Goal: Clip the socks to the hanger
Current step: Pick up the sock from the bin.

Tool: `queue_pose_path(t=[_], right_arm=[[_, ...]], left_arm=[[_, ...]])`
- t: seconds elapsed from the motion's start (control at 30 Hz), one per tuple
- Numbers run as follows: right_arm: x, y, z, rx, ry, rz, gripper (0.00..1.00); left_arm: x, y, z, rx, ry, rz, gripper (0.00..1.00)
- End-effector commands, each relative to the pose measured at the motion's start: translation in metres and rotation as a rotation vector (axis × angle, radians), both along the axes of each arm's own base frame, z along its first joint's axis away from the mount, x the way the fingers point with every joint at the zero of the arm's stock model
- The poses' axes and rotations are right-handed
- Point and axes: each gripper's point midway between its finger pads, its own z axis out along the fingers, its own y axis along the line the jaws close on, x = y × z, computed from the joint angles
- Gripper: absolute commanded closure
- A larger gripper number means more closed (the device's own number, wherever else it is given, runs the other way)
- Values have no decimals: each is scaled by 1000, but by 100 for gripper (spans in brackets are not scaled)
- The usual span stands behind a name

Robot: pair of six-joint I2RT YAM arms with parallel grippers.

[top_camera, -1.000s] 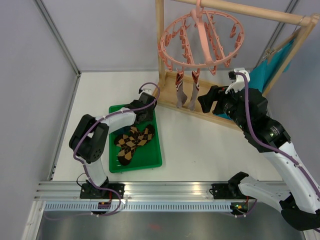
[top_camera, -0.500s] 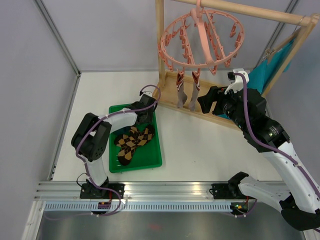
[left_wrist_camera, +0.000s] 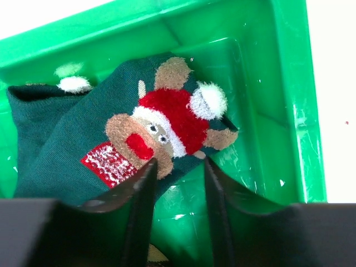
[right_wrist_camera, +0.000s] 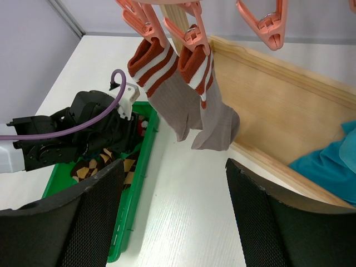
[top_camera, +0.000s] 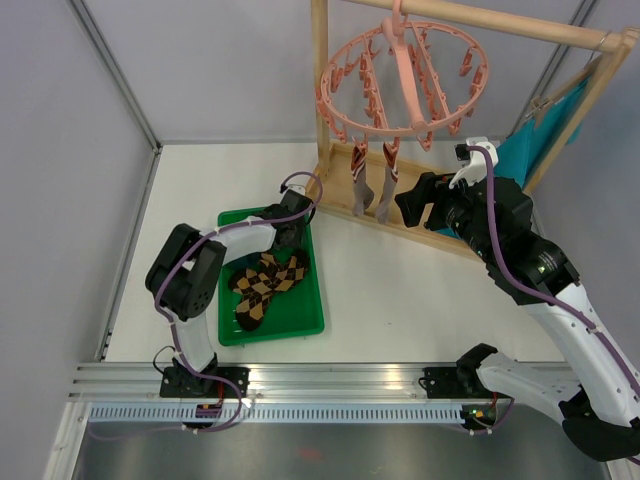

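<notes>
Over the last second the left gripper (left_wrist_camera: 178,167) had reached deeper into the green tray (left_wrist_camera: 289,83). Its jaws had narrowed to a half-open straddle over the edge of the dark teal reindeer sock (left_wrist_camera: 139,128), not yet pinching it, so a pick looked imminent. The right gripper (right_wrist_camera: 173,167) waited wide and empty near the striped socks (right_wrist_camera: 183,105) already clipped to the pink hanger (top_camera: 400,80).

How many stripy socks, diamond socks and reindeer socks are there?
Stripy-cuffed grey socks, clipped on the hanger: 2
Diamond-pattern socks, in the green tray: 2
Reindeer socks, in the tray: 1 clearly seen; another may lie under it
Total: at least 5
</notes>
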Motion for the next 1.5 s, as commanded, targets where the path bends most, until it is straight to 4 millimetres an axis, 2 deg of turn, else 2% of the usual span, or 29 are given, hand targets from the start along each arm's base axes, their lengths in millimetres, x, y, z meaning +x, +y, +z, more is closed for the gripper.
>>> queue_pose_path(t=[0.0, 0.07, 0.27, 0.37, 0.4, 0.53, 0.63, 0.83, 1.0, 1.17, 1.3, 1.47], right_arm=[[-3, -3, 13, 13, -45, -2, 20], [-3, -4, 15, 10, -47, -3, 21], [-3, -4, 19, 11, -51, -4, 21], [-4, -4, 20, 12, -54, -3, 21], [-4, -5, 20, 11, -51, -3, 21], [-5, -7, 22, 11, -56, -7, 21], [-7, -6, 24, 19, -61, -3, 21], [-5, -4, 20, 19, -54, 1, 21], [-5, -4, 20, 15, -53, 2, 21], [-5, -4, 17, 15, -46, 4, 21], [-6, -5, 18, 12, -49, 2, 21], [-7, -6, 19, 13, -54, 0, 21]], left_arm=[[12, -1, 5, 6, -22, -2, 58], [12, -2, 8, -1, -28, -1, 69], [16, -3, 26, -24, -60, -7, 79], [17, -6, 28, -40, -58, -15, 85], [16, -9, 29, -54, -54, -29, 84], [12, -11, 36, -82, -68, -48, 47], [8, -8, 40, -74, -82, -67, 39], [5, -13, 28, -53, -41, -147, 40], [10, -8, 15, 3, -21, -165, 40], [12, -14, 7, -7, 18, -202, 40], [13, -12, -1, -12, 45, -195, 40], [14, -12, -8, -24, 65, -196, 48]])
